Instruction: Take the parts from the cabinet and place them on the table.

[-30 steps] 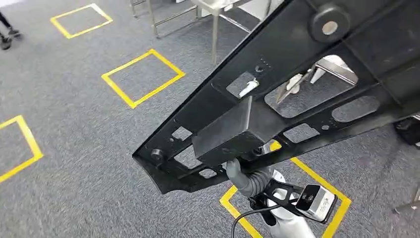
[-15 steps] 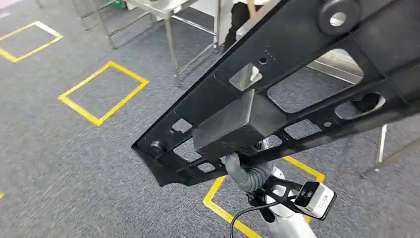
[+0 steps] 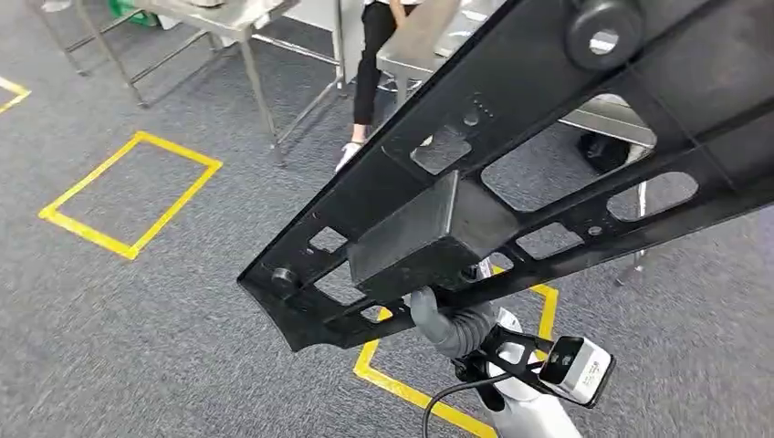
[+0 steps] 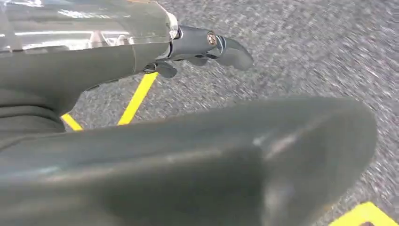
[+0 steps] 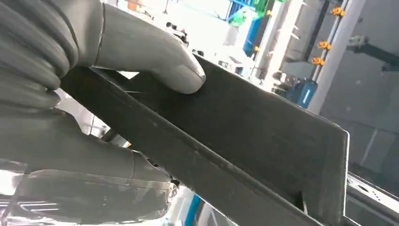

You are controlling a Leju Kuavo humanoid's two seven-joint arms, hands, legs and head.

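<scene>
Grey carpet marked with yellow tape squares (image 3: 128, 196) is spreading under the robot, with a steel desk (image 3: 593, 114) waiting at one o'clock beside a person's legs (image 3: 372, 64). The right robot hand (image 5: 94, 89) is clamping the black perforated part (image 3: 475, 173) near its boxed middle, thumb pressing on top, likely so the long piece balances while carried. The left robot hand (image 4: 207, 47) is hanging over the floor, fingers loosely apart, gripping nothing.
</scene>
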